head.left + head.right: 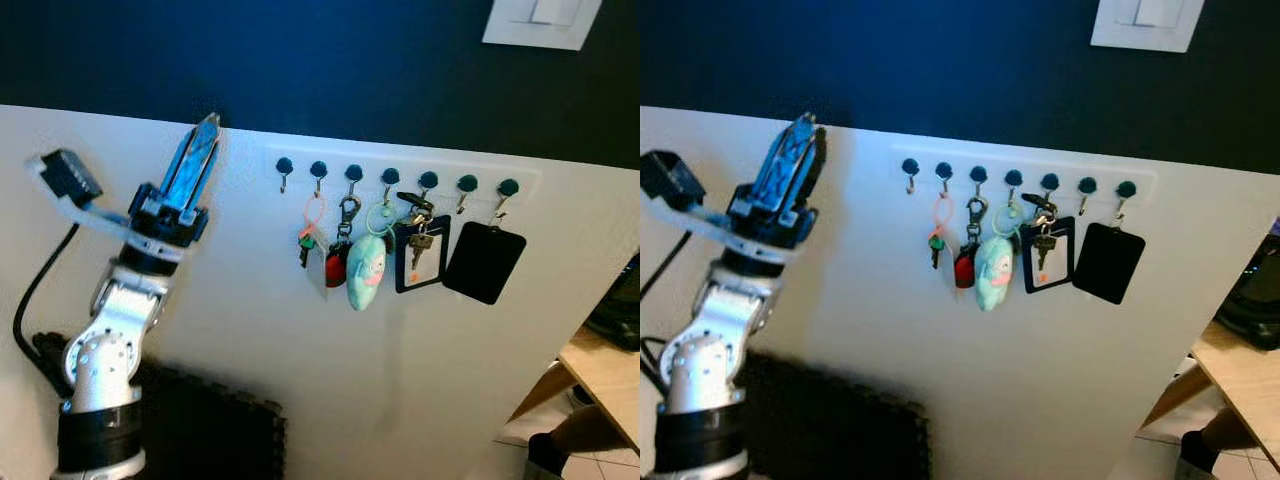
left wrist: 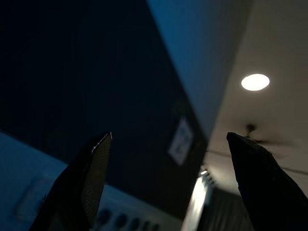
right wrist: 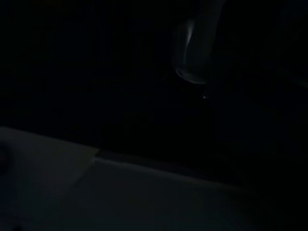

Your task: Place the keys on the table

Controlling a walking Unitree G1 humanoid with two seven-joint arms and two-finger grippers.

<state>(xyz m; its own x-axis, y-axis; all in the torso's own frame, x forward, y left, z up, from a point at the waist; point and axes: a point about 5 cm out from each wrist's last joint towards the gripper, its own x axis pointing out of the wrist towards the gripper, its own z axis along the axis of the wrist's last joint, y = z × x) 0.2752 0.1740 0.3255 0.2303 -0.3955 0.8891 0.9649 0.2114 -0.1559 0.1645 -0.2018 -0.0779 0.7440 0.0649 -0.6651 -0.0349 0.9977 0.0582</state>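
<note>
Left arm raised toward the wall, clear of the keys.
Eye views: left gripper (image 1: 205, 128) pointing to 1 o'clock, keys (image 1: 308, 243) hanging at its 3 o'clock from hook rack (image 1: 400, 173). Left wrist view: fingers (image 2: 86, 180) spread, gripping nothing. Right wrist view: dark, jaws unreadable.

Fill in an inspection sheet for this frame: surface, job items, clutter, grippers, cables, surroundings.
Surface: wooden table, only a corner visible at the lower right edge.
Job items: key bunches hang on a row of wall hooks, with a mint plush fob among them.
Clutter: a framed card holder and a black card holder hang on the same hooks.
Grippers: left gripper raised in front of the wall, left of the hooks, holding nothing; its wrist view shows the fingers apart. Right gripper: wrist view too dark to judge.
Cables: black cable loops beside the left arm.
Surroundings: white light switch on the dark upper wall.
</note>
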